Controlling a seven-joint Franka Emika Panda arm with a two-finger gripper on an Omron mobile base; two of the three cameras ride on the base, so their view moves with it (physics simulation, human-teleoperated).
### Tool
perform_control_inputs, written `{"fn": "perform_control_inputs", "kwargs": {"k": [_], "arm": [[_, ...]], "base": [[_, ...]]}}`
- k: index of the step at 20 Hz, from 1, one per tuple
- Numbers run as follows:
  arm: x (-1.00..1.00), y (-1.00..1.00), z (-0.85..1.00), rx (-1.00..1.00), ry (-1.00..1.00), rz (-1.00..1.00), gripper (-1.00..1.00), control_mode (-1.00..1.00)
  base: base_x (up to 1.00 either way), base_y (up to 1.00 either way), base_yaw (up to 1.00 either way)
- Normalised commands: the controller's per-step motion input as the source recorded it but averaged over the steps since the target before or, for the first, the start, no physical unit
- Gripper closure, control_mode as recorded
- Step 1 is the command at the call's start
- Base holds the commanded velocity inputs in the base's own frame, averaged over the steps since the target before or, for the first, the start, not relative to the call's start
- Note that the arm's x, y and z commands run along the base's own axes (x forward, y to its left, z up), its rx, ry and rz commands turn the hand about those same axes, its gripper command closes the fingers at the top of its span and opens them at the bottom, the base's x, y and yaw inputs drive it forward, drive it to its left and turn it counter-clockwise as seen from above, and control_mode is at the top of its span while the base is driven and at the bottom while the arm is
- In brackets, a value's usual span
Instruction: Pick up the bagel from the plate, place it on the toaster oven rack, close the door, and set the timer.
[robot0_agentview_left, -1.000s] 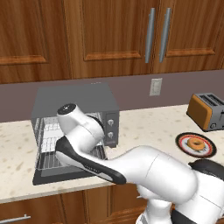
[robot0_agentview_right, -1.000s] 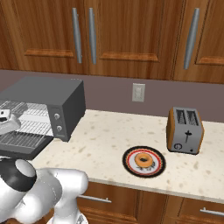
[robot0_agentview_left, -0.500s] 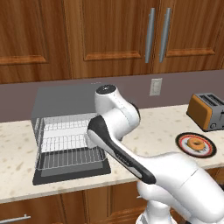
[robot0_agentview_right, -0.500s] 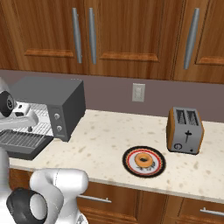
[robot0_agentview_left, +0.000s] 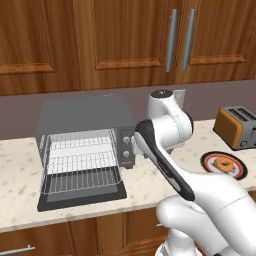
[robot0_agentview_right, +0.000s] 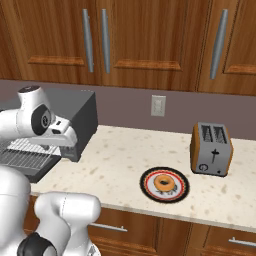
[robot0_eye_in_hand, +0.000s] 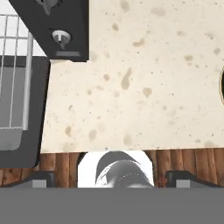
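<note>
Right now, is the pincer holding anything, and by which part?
Nothing is held. The bagel lies on the plate, untouched. In the hand view the fingertips stand wide apart over bare counter.

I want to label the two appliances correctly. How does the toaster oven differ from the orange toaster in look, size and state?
The toaster oven is a dark grey box, while the toaster has orange sides and a silvery front. The toaster oven is clearly larger than the toaster. The toaster oven stands open, with its door folded down and the rack showing; the toaster has top slots and no door. The oven's knobs sit on a side panel, the toaster's on its front. Both stand on the counter.
</note>
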Motion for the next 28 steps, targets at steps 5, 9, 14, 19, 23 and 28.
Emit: {"fn": "perform_control_inputs", "kwargs": {"k": [5, 9, 14, 19, 23, 28], "arm": [[0.37, -1.00, 0.00, 0.00, 0.00, -0.14, -1.00, -1.00], [0.36, -1.00, 0.00, 0.00, 0.01, -0.08, -1.00, -1.00], [0.19, -1.00, -0.06, 0.00, 0.06, -0.03, -1.00, -1.00], [0.04, -0.78, -0.29, 0.00, 0.05, 0.00, -1.00, -1.00], [0.01, -0.64, -0.39, 0.00, 0.07, 0.00, -1.00, -1.00], [0.02, -0.55, -0.40, 0.00, 0.06, 0.00, -1.00, -1.00]], "base": [[0.00, 0.00, 0.00], [0.00, 0.00, 0.00], [0.00, 0.00, 0.00], [0.00, 0.00, 0.00], [0.00, 0.00, 0.00], [0.00, 0.00, 0.00]]}}
